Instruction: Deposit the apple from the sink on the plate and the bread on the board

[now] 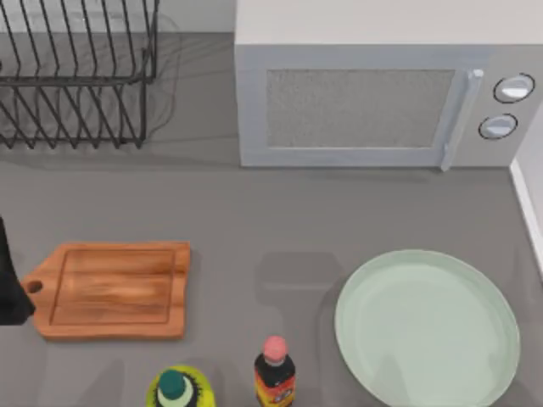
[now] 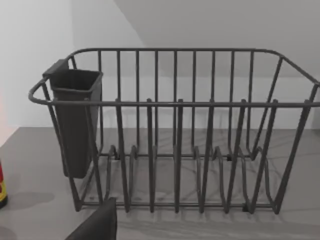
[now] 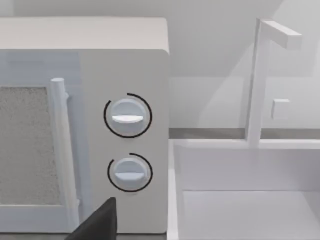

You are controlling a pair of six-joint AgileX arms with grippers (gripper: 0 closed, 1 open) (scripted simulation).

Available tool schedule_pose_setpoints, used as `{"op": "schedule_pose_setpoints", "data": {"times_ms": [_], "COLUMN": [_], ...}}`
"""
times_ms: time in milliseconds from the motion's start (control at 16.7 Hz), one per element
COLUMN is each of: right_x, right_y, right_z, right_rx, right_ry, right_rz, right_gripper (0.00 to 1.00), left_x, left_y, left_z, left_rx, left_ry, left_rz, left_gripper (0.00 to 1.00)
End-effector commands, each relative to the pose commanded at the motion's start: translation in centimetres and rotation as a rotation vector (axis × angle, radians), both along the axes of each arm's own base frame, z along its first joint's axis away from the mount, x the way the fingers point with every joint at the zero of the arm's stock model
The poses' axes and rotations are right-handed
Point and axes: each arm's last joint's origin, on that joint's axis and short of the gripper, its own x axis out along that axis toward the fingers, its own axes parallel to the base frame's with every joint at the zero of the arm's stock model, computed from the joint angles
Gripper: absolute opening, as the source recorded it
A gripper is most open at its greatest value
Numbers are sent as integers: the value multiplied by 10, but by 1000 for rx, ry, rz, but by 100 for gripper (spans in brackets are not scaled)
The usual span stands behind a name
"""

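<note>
We see the board [image 1: 110, 291] lying flat at the left side of the grey surface [image 1: 254, 212], an orange-brown wooden rectangle with a groove running round its edge and a short holed handle pointing toward the left edge. Nothing rests on it. The plate [image 1: 427, 326], wide, round and pale mint green with a shallow rim, lies at the right side, also bare, and its far right rim comes close to the white wall of the sink [image 3: 240, 200].

Between board and plate there is a broad strip of bare surface. Along the near edge two bottles stand in that gap: a dark bottle with a pink cap [image 1: 275, 373] and, just beside it on the left, a yellow-green bottle with a dark green cap [image 1: 178, 390]. Both sit near the lower right corner of the board, apart from it.

At the back, a dark wire dish rack [image 2: 175, 135] with a cutlery cup [image 2: 75, 120] occupies the left corner, and a white microwave [image 1: 382, 93] with two round knobs takes up the middle and right. In the right wrist view, the sink's pale basin and a square-section faucet [image 3: 260, 80] stand just beside the microwave.

A dark part of our left arm [image 1: 8, 280] touches the top view's left edge, just beside the board's handle. We cannot tell how the jaws of either arm stand.
</note>
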Motion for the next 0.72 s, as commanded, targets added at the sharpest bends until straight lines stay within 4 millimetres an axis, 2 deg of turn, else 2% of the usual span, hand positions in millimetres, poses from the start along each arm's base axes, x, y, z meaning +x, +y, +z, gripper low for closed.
{"op": "schedule_pose_setpoints", "data": {"times_ms": [540, 720], "right_x": [0, 1], "right_y": [0, -2], "right_z": [0, 11], "right_rx": [0, -14], "right_ry": [0, 44], "right_rz": [0, -15], "right_gripper": [100, 100], "left_x": [0, 0], "left_y": [0, 0], "left_z": [0, 0], "left_rx": [0, 0], "left_ry": [0, 0], "left_rz": [0, 0], "left_gripper": [100, 100]}}
